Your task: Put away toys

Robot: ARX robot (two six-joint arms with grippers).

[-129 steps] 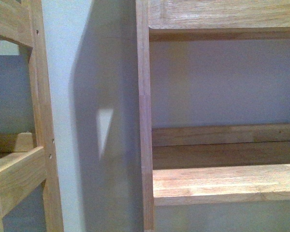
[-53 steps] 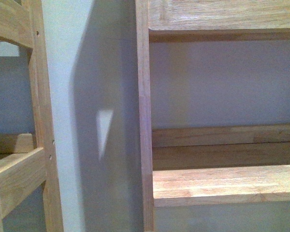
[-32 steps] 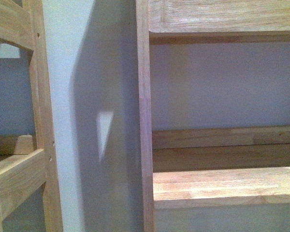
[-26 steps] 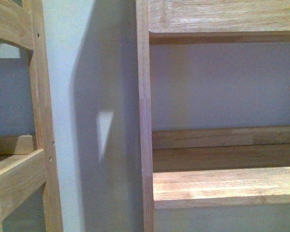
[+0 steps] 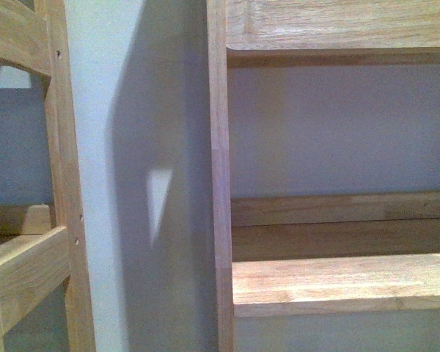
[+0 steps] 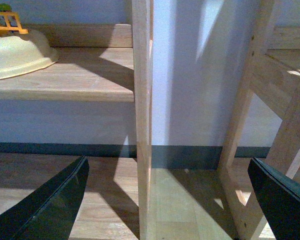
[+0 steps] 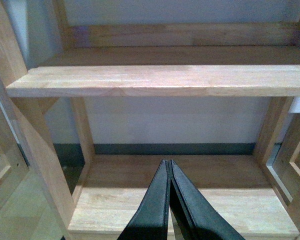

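The orange-yellow plush toy is out of view in every frame. My left gripper (image 6: 167, 200) is open and empty, its two dark fingers (image 6: 50, 205) spread wide low in front of a wooden shelf upright (image 6: 141, 120) and the wood floor. My right gripper (image 7: 169, 172) is shut with nothing between its jaws, above the bottom board (image 7: 185, 207) of a wooden shelf unit. Neither arm shows in the front view.
A cream plastic playset (image 6: 15, 52) with a small orange fence (image 6: 6, 22) sits on a shelf board (image 6: 75, 80). A second wooden frame (image 6: 270, 125) stands beside it. The front view shows shelf boards (image 5: 345, 282), an upright (image 5: 220, 176) and a white wall (image 5: 132, 183).
The front view has shifted very slightly, the shelves sitting a little lower in the picture than before. Nothing else has visibly changed.
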